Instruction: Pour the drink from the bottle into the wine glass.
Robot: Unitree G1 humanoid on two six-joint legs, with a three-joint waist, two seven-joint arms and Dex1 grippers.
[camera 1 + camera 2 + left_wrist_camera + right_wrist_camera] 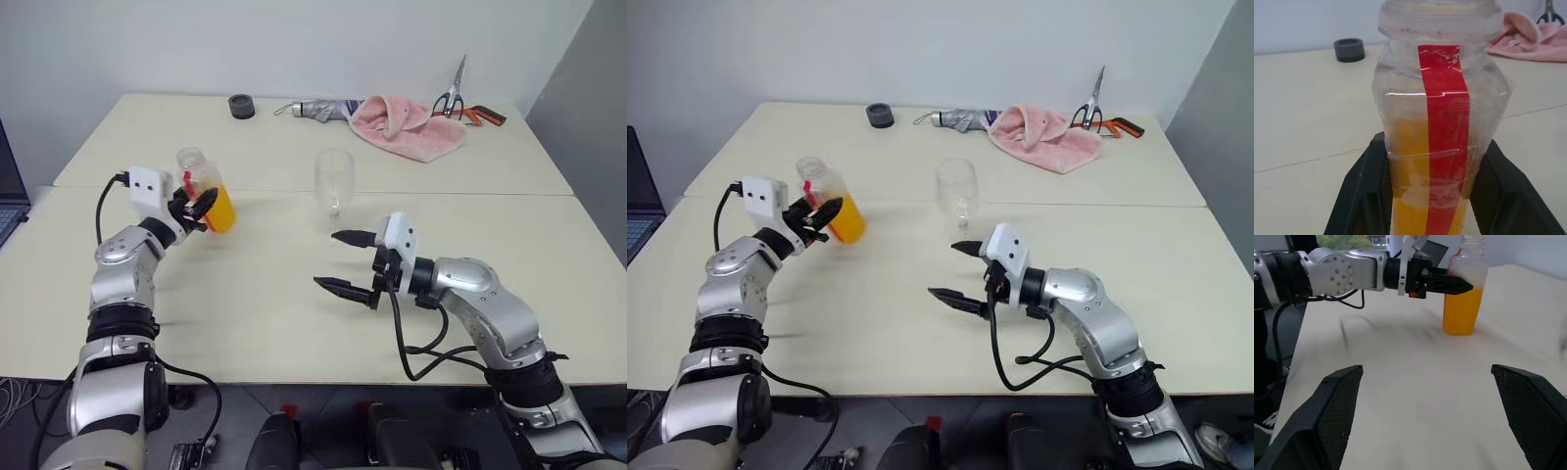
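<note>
one bottle point(207, 188) clamped in left gripper point(195, 208), one wine glass point(333, 182), right gripper point(346, 261) jaws apart.

My left arm reaches forward with the wrist level; my left pincer point(196, 208) is clamped on the bottle point(208, 191), one finger on each side. My right arm is bent inward, and my right pincer point(345, 261) points left, level, jaws spread wide and empty.

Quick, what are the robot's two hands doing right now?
Left gripper: shut on the bottle.
Right gripper: open, holding nothing.
</note>
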